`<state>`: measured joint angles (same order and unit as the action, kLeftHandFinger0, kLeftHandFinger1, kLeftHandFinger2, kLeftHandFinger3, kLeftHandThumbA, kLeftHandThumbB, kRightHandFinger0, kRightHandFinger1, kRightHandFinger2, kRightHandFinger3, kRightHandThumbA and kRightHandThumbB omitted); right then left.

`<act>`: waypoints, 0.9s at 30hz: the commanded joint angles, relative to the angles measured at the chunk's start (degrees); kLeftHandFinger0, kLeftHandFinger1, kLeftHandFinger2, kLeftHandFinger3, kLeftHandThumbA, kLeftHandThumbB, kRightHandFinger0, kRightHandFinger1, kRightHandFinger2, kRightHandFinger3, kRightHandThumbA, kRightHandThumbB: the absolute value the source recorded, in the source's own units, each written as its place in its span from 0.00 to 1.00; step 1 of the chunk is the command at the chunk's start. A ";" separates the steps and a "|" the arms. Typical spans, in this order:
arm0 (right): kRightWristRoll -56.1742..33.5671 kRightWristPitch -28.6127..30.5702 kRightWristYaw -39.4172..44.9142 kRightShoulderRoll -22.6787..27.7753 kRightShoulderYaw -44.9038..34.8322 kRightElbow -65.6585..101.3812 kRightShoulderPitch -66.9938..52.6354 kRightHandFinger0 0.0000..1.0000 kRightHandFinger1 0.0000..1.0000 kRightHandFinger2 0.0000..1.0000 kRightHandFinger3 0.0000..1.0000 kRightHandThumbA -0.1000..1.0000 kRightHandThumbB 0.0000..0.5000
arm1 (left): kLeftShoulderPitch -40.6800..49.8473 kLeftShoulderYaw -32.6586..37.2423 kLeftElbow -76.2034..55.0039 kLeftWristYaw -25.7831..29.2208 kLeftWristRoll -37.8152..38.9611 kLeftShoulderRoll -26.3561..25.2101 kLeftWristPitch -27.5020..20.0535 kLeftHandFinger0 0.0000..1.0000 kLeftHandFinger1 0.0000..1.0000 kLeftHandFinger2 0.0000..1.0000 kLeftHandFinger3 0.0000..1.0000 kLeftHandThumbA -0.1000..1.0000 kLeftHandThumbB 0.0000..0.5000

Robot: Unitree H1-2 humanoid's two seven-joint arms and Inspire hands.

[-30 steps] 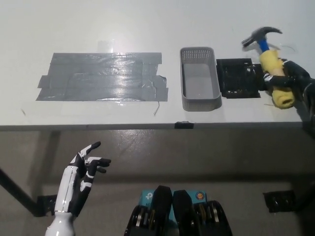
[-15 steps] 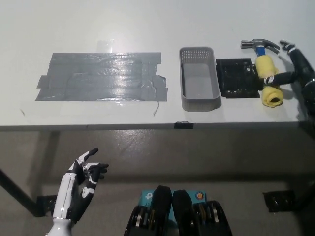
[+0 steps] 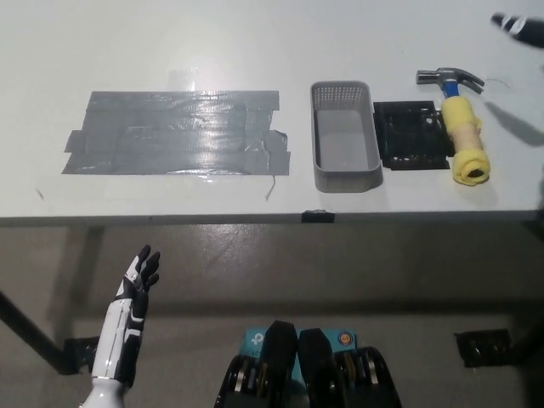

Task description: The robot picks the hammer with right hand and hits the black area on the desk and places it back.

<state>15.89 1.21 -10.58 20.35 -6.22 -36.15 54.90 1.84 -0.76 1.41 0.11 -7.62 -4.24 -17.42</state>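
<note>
1. Your left hand (image 3: 136,285) hangs below the table's near edge, at the lower left of the head view; it holds nothing, and its fingers are stretched out straight and only slightly apart.
2. On the table (image 3: 255,42), toward its left side, you see a wide patch of grey tape (image 3: 177,133) stuck flat; it runs from near the left edge to about the middle, and a thin loose strand trails from its right end toward the near edge.
3. Just right of the tape stands an open grey basket (image 3: 345,136); its long sides run from the near edge toward the far edge, and it looks empty.
4. Right beside the basket lies the flat black area (image 3: 411,136); nothing rests on it.
5. The hammer (image 3: 460,122) lies on the table just right of the black area, near the right edge; its steel head points to the far edge, its yellow foam-wrapped handle to the near edge; no hand touches it.
6. Your right hand (image 3: 517,25) shows only as a dark tip at the far right corner, well apart from the hammer; you cannot tell how its fingers stand.
</note>
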 commanded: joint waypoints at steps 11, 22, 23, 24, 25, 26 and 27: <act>-2.61 4.74 1.64 -8.91 3.39 75.92 -31.15 1.00 1.00 1.00 1.00 1.00 0.60 | -3.98 0.85 -2.82 -0.85 0.06 -0.80 0.06 1.00 1.00 1.00 1.00 1.00 0.29; -3.52 15.66 1.45 -14.59 11.09 67.10 -49.89 1.00 1.00 1.00 1.00 1.00 0.64 | -2.48 0.83 -3.13 -0.65 -0.10 -0.66 0.72 1.00 1.00 1.00 1.00 1.00 0.27; -4.06 15.68 1.71 -14.69 11.46 66.36 -50.68 1.00 1.00 1.00 1.00 1.00 0.65 | -2.05 0.78 -3.07 -0.60 -0.05 -0.69 0.52 1.00 1.00 1.00 1.00 1.00 0.27; -3.03 16.10 2.12 -14.04 11.80 64.76 -51.46 1.00 1.00 1.00 1.00 1.00 0.64 | -1.91 0.68 -3.00 -0.59 0.10 -0.73 0.65 1.00 1.00 1.00 1.00 1.00 0.22; -2.63 16.29 2.50 -13.57 12.09 63.81 -51.77 1.00 1.00 1.00 1.00 1.00 0.64 | -1.90 0.59 -2.99 -0.54 0.05 -0.83 0.65 1.00 1.00 1.00 1.00 1.00 0.20; -3.33 16.72 3.17 -12.97 12.57 62.39 -51.83 1.00 1.00 1.00 1.00 1.00 0.64 | -2.05 0.33 -3.18 -0.61 0.52 -0.95 1.09 1.00 1.00 1.00 1.00 1.00 0.17; -3.29 17.36 3.33 -12.58 12.83 60.90 -51.67 1.00 1.00 1.00 1.00 1.00 0.64 | -2.26 0.15 -3.26 -0.90 1.22 -1.16 1.58 1.00 1.00 1.00 1.00 1.00 0.17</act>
<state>14.95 5.29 -9.89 6.98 3.62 18.15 4.41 1.29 -0.60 1.46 0.05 -7.52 -4.30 -16.29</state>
